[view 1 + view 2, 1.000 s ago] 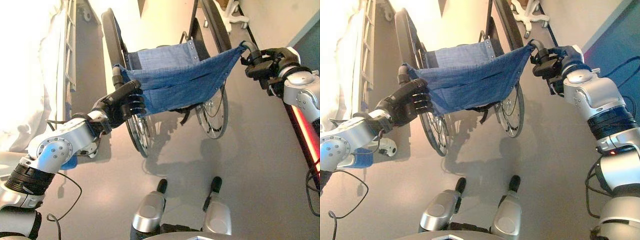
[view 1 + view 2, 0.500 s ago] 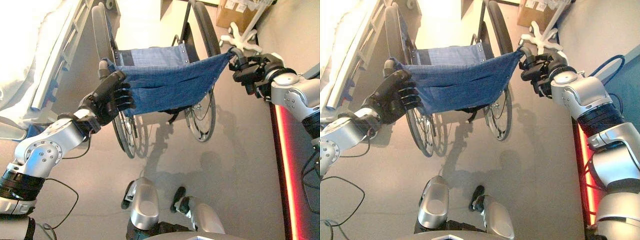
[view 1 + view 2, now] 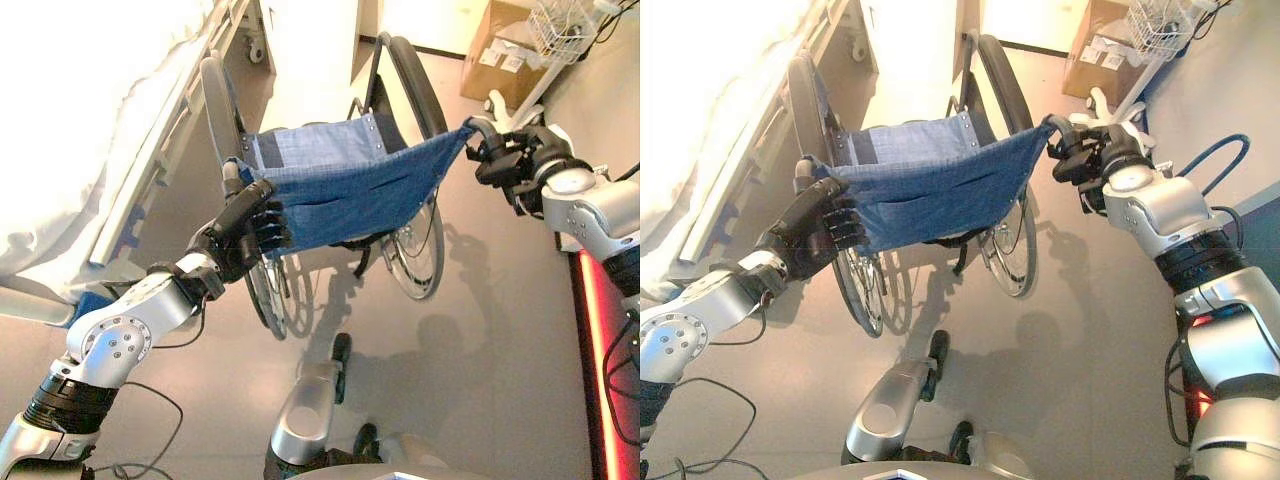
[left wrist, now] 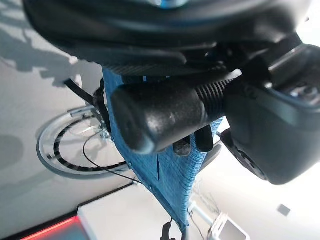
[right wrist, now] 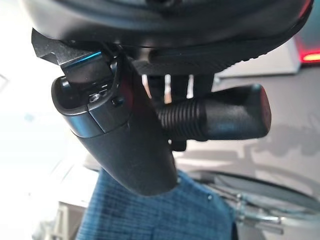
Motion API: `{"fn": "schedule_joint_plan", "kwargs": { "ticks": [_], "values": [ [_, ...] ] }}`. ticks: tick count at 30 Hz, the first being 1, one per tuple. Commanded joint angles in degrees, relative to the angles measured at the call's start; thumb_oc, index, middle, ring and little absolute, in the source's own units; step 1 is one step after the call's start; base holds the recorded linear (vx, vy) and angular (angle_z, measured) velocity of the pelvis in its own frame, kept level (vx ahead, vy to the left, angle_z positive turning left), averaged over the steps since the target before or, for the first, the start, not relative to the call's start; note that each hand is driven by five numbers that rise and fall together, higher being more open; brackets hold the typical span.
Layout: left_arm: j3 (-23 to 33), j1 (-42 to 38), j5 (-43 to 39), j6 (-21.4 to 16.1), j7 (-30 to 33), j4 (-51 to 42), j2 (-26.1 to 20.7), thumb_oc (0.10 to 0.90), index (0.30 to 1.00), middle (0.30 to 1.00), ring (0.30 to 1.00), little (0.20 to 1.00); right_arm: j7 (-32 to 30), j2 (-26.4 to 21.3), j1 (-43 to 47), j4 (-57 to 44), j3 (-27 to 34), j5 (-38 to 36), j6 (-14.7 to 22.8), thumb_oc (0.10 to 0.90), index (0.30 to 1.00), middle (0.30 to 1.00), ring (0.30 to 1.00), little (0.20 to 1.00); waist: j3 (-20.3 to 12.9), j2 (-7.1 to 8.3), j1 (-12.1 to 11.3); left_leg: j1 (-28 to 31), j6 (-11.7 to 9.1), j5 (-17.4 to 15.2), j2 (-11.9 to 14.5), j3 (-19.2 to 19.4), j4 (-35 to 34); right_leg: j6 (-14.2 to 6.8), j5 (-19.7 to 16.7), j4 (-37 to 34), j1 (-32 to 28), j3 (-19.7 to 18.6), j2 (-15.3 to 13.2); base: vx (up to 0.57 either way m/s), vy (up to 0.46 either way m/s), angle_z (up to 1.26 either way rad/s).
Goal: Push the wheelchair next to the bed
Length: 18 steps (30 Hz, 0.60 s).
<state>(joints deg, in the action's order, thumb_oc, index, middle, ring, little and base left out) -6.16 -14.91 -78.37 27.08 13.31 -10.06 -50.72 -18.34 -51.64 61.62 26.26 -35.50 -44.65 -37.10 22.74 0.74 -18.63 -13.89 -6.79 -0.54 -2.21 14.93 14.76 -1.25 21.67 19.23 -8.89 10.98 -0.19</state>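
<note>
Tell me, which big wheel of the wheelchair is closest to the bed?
The big wheel on the robot's left, on the side of the left hand. It runs beside the bed; the other big wheel is on the open floor side.

The wheelchair point(image 3: 340, 170) has a denim-blue cloth back, slightly mottled in weave, with a row of small silver rivets down each side edge and darker blue stitched seams across it. Its tyres are black, the wheel rims and spokes shiny silver, and its push handles point(image 5: 220, 119) are black with ribbed grips. The left hand point(image 3: 245, 232) and the right hand point(image 3: 510, 160) are both dark, near black. The bed point(image 3: 70, 140) carries white sheets over a pale grey frame with a touch of blue at its lower corner. The floor point(image 3: 480, 330) is plain beige-grey. A cardboard box point(image 3: 495, 60) is brown, and a wire basket point(image 3: 560, 15) above it is white.
</note>
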Motion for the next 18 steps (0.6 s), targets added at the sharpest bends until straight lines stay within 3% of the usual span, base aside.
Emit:
{"fn": "schedule_joint_plan", "kwargs": {
  "ticks": [1, 3, 5, 8, 9, 11, 13, 15, 18],
  "values": [
    [5.05, -8.85, 1.90, -8.04, -3.90, -4.39, -1.57, 0.400, 0.300, 0.300, 0.300, 0.300, 5.48, 5.27, 2.35, -1.65, 0.43, 1.28, 9.58, 0.400, 0.300, 0.300, 0.300, 0.300, -15.03, 5.03, 1.27, 2.18, 11.76, 3.96, -5.68, 2.32, -8.13, -4.75, -19.97, 7.03, -0.70, 5.35, 7.94, 0.40, 0.029, -0.08],
    [6.11, -8.57, 3.64, -9.15, -4.11, -4.46, -3.58, 0.400, 0.300, 0.300, 0.300, 0.300, 5.67, 4.41, 1.84, -2.56, 0.87, 0.45, 10.23, 0.400, 0.300, 0.300, 0.300, 0.300, -15.58, 6.23, 1.14, 3.19, 12.21, 3.59, -6.10, 1.97, -8.55, -8.84, -27.32, 11.93, 0.53, 3.89, 8.08, 0.33, -0.023, 0.17],
    [7.10, -8.35, 3.36, -8.75, -3.49, -4.54, -4.57, 0.400, 0.300, 0.300, 0.300, 0.300, 5.72, 3.91, 1.64, -3.35, 1.17, -0.08, 10.38, 0.400, 0.300, 0.300, 0.300, 0.300, -15.87, 6.51, 1.24, 3.39, 11.80, 3.68, -6.10, 0.85, -8.27, -9.50, -28.92, 12.73, 1.78, 2.43, 7.44, 0.26, -0.067, 0.17],
    [6.91, -9.37, 2.26, -9.36, -2.68, -1.43, -8.22, 0.400, 0.300, 0.300, 0.300, 0.300, 6.53, 1.82, 2.15, -5.35, 0.35, -0.76, 10.06, 0.400, 0.300, 0.300, 0.300, 0.300, -16.77, 5.55, 2.51, 1.82, 8.92, 4.58, -5.92, -3.12, -5.58, -4.73, -19.27, -1.31, 0.80, 0.17, 3.69, 0.28, -0.114, -0.02],
    [6.02, -10.18, 2.11, -10.69, -2.53, -0.27, -9.12, 0.400, 0.300, 0.300, 0.300, 0.300, 7.09, 0.65, 2.41, -5.74, -0.08, -0.93, 10.29, 0.400, 0.300, 0.300, 0.300, 0.300, -16.76, 4.51, 3.20, 0.53, 7.35, 5.69, -5.43, -5.26, -3.34, -2.42, -15.95, -8.43, 0.70, -0.27, 2.45, 0.15, -0.094, 0.08],
    [5.02, -11.37, 1.14, -12.57, -1.92, 1.15, -9.18, 0.400, 0.300, 0.300, 0.300, 0.300, 8.46, -0.70, 3.29, -5.10, -0.86, -0.88, 11.21, 0.400, 0.300, 0.300, 0.300, 0.300, -16.00, 3.40, 4.00, -1.13, 6.10, 7.03, -5.06, -7.29, -0.60, -1.21, -16.12, -13.15, 1.20, -1.30, 0.82, 0.11, -0.074, 0.25],
    [3.74, -13.41, 0.64, -13.82, -1.35, 2.93, -8.79, 0.400, 0.300, 0.300, 0.300, 0.300, 9.45, -1.39, 4.37, -4.29, -1.54, -0.60, 11.77, 0.400, 0.300, 0.300, 0.300, 0.300, -15.25, 2.65, 5.05, -1.50, 5.61, 6.63, -5.01, -8.94, 0.87, -1.42, -18.56, -16.54, 2.23, -1.86, -0.92, 0.12, -0.091, 0.61],
    [0.82, -18.68, 0.81, -15.05, -0.72, 6.06, -8.14, 0.400, 0.300, 0.300, 0.300, 0.300, 9.77, -1.99, 6.81, -3.49, -2.57, -0.67, 12.10, 0.400, 0.300, 0.300, 0.300, 0.300, -13.68, 2.19, 7.94, 1.32, 5.40, 2.22, -4.83, -12.12, 0.20, -5.13, -26.90, -21.53, 7.54, -4.70, -6.24, 0.14, -0.255, 0.74],
    [-1.21, -23.78, 1.98, -14.97, 0.02, 8.54, -8.01, 0.400, 0.300, 0.300, 0.300, 0.300, 8.08, -0.77, 8.36, -5.04, -1.65, -1.24, 10.81, 0.400, 0.300, 0.300, 0.300, 0.300, -11.84, 1.94, 10.49, 6.99, 5.40, -0.92, -2.20, -14.42, -3.07, -8.38, -31.13, -21.01, 12.87, -6.54, -8.65, 0.15, -0.351, 0.65]
  ]
}}
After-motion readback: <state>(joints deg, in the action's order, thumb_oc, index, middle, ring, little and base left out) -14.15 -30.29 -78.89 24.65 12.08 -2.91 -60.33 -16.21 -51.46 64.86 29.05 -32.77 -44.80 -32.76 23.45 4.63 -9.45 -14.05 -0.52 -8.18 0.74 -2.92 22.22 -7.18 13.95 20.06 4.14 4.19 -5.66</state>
